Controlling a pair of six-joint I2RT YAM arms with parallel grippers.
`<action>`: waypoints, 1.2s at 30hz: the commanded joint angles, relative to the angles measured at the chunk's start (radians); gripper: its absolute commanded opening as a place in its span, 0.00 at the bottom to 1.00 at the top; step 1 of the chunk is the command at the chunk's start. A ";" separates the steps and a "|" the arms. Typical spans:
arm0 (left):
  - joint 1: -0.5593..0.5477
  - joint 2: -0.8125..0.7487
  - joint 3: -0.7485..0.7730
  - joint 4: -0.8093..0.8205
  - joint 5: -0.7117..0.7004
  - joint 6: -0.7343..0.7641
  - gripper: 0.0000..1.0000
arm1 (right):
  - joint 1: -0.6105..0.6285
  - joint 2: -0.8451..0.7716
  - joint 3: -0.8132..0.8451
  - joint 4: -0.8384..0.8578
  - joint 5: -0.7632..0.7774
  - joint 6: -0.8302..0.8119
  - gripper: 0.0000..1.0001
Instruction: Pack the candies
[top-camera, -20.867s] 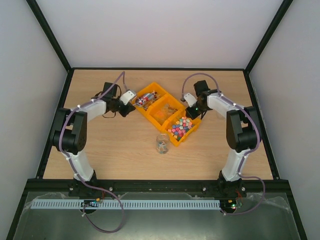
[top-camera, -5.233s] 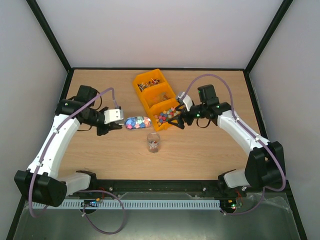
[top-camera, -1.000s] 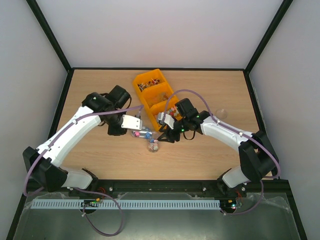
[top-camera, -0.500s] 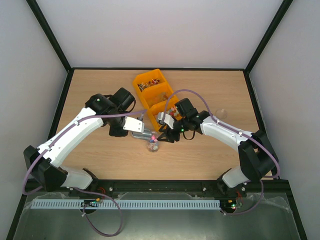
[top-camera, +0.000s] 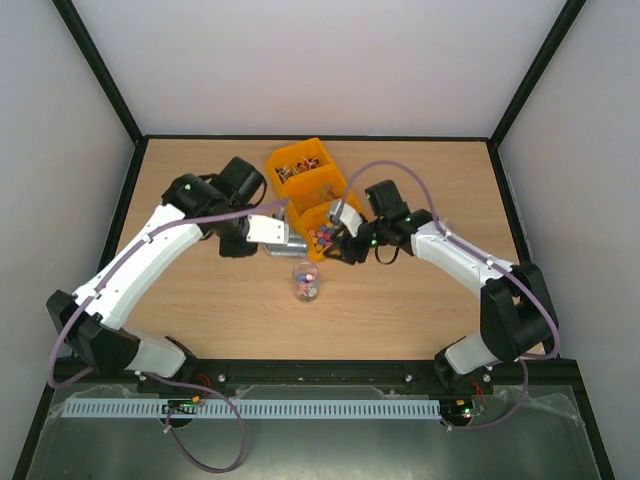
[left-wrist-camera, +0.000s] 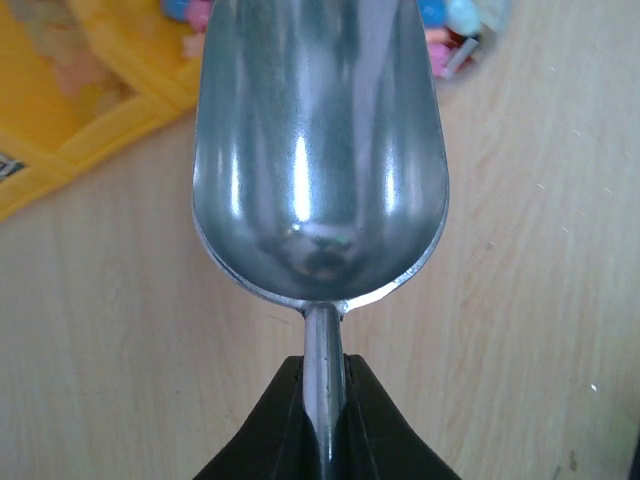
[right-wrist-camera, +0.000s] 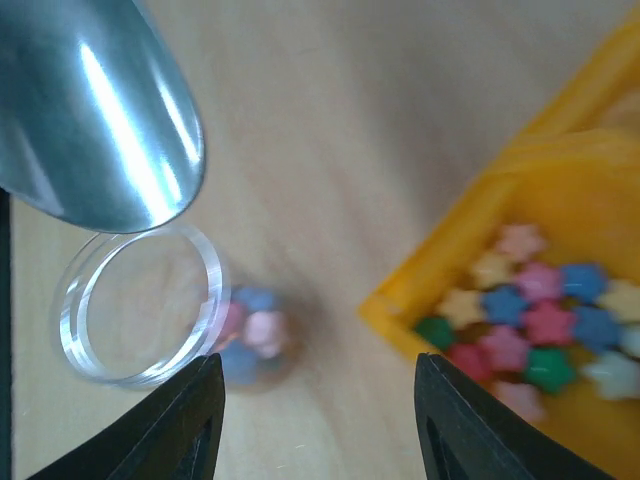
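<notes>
Wood table (top-camera: 200, 300) lies under our two arms. Our left gripper (left-wrist-camera: 322, 375) is squeezed tight on the thin handle of the silver scoop (left-wrist-camera: 320, 150), so we can tip it. Its bowl is bare and hangs by the glass jar (right-wrist-camera: 140, 310). Some candies (right-wrist-camera: 255, 330) sit in the jar, and more wait in the yellow bin (right-wrist-camera: 440, 265). Our right gripper (right-wrist-camera: 320, 410) hangs close by with fingers apart, holding nothing, maybe to steady the jar. We see no words to read.
</notes>
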 joint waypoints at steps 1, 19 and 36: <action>0.030 0.090 0.102 0.023 0.011 -0.108 0.02 | -0.084 0.011 0.102 -0.002 0.036 0.106 0.54; 0.004 0.482 0.360 -0.023 -0.166 -0.329 0.02 | -0.205 0.213 0.250 -0.047 0.348 0.289 0.54; -0.048 0.666 0.432 -0.024 -0.199 -0.440 0.02 | -0.206 0.277 0.197 -0.034 0.355 0.274 0.46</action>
